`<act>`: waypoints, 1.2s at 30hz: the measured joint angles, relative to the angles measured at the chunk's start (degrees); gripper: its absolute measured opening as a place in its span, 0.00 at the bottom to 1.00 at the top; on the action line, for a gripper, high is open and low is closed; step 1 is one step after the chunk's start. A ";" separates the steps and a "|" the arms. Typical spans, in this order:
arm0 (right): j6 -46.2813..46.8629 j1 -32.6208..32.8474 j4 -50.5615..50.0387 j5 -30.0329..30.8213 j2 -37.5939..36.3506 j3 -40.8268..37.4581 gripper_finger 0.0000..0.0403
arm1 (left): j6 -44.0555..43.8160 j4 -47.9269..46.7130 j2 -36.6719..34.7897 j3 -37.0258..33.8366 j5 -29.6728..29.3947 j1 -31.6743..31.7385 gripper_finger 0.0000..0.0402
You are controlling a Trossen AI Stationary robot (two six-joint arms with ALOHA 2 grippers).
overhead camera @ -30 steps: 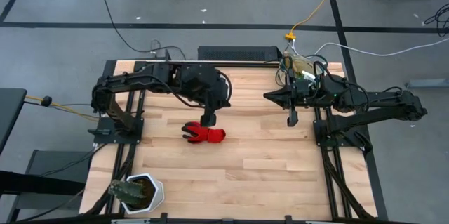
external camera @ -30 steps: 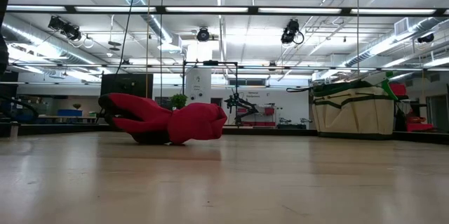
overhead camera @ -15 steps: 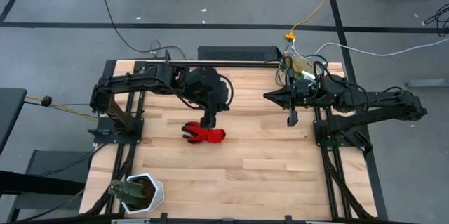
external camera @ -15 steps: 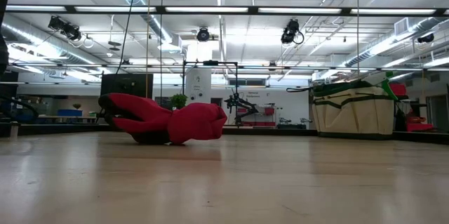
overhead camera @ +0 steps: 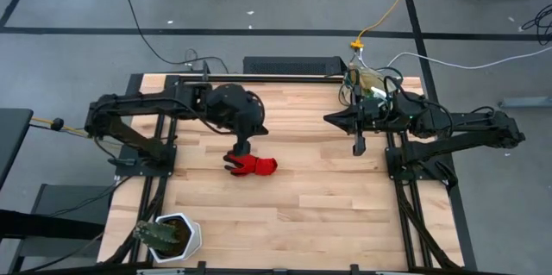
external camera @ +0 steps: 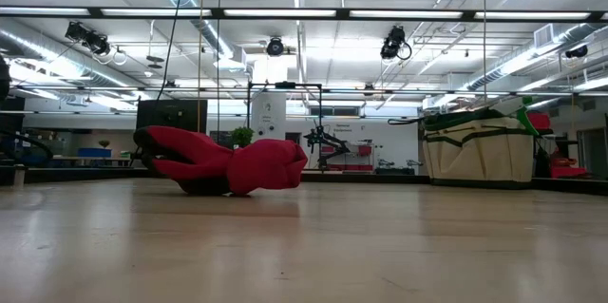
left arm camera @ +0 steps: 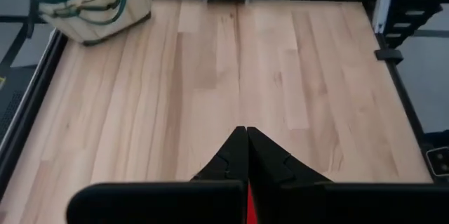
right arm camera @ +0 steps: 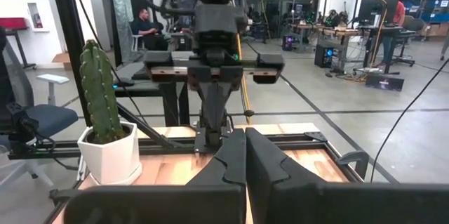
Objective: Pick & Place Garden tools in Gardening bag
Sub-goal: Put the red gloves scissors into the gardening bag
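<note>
The red glove [overhead camera: 254, 166] lies flat on the wooden table, left of its middle; it also shows in the low view [external camera: 228, 163]. My left gripper [overhead camera: 241, 149] is shut and hangs above the glove's finger end, clear of it; its shut fingers show in the left wrist view [left arm camera: 245, 147]. The beige gardening bag with green trim [external camera: 478, 146] stands at the table's far right corner, partly under my right arm [overhead camera: 371, 85], and shows in the left wrist view [left arm camera: 91, 3]. My right gripper [overhead camera: 358, 146] is shut and empty near the table's right side [right arm camera: 245, 143].
A white pot with a green cactus [overhead camera: 172, 236] stands at the table's near left corner and shows in the right wrist view [right arm camera: 105, 147]. Bare wood lies between the glove and the bag [overhead camera: 310, 163]. People sit in the room beyond the table [right arm camera: 144, 24].
My left gripper has gone a little toward the table's left edge, from over the glove's middle to over its finger end, as the arm drew back. It has stayed shut. The glove has not moved.
</note>
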 joint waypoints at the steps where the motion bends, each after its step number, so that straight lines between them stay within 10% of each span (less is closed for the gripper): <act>1: 0.00 0.00 -0.02 0.01 0.00 0.00 0.00 | -0.33 0.80 -0.97 -1.52 -0.10 0.01 0.00; 36: -2.49 0.00 -3.60 6.32 -0.02 0.04 0.00 | -1.88 10.20 -18.10 -34.55 6.02 -0.02 0.00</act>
